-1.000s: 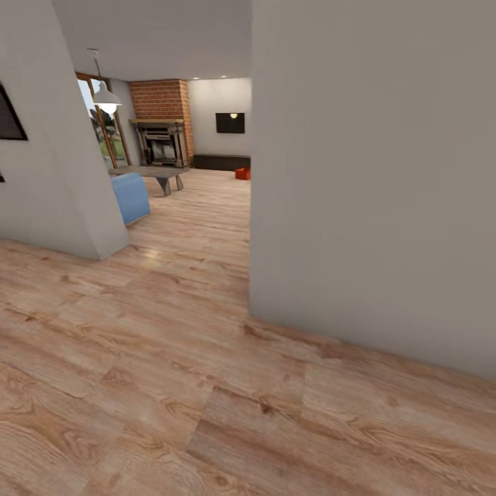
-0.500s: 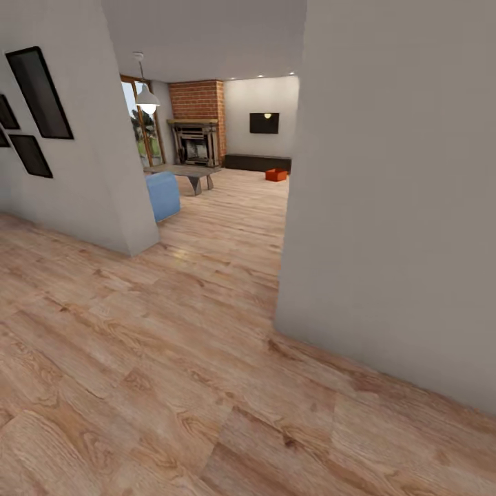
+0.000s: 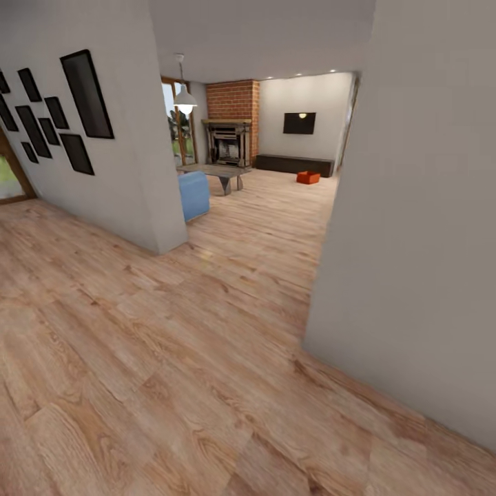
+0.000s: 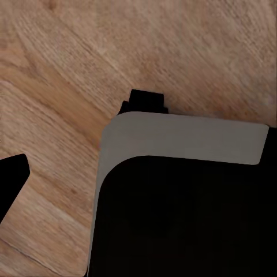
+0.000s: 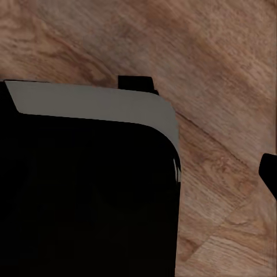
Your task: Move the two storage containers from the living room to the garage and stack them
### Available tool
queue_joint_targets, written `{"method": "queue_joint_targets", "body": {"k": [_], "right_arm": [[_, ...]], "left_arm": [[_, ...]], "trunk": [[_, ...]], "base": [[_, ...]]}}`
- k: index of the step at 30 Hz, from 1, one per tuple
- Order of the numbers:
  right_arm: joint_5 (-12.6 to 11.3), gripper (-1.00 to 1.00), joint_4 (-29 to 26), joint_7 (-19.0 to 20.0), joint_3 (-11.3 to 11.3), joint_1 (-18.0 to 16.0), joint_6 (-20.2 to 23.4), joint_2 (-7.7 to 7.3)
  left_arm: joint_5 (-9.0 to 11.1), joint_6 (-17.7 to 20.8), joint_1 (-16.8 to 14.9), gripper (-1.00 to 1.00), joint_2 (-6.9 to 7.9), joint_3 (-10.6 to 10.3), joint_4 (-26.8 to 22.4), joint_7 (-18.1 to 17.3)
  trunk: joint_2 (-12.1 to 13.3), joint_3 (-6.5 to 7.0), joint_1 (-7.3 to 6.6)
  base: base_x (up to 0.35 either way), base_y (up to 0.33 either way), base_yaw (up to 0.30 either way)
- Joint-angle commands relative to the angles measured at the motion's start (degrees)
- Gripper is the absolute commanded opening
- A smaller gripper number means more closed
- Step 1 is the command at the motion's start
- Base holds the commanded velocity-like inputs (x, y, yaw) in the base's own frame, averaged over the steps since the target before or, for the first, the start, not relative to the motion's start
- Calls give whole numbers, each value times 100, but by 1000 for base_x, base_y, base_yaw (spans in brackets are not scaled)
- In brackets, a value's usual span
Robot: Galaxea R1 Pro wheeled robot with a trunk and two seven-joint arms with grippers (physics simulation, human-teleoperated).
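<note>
Living room ahead thru hallway; orange container by dark cabinet.

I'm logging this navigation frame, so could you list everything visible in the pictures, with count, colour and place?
storage container: one in view, orange-red, on the wood floor at the far end of the living room, before the low dark cabinet.
low dark cabinet: one, dark, along the far wall.
wall TV: one, black, above the cabinet.
brick fireplace: one, red brick with a dark hearth, far left of the TV.
coffee table: one, grey, in front of the fireplace.
blue sofa: one, end showing past the left wall corner.
pendant lamp: one, white, hanging from the ceiling.
picture frames: several, black, on the left wall.
wood-plank floor: light, throughout.
near wall: grey-white, at right.
robot body: dark with a grey edge, in both wrist views.
</note>
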Motion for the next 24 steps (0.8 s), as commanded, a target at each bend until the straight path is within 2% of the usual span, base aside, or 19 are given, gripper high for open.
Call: {"method": "queue_joint_targets", "body": {"k": [1,24], "right_arm": [[-48,100,18,-5,48,-6,-31,5],[-48,100,17,-5,48,-6,-31,-3]], "left_arm": [[41,-19,-4,100,-1,-1,6,5],[41,-15,-4,100,-1,-4,6,5]], "trunk": [[-2,-5,3],[-2,-5,3]], "base": [[322,0,269],[322,0,269]]}}
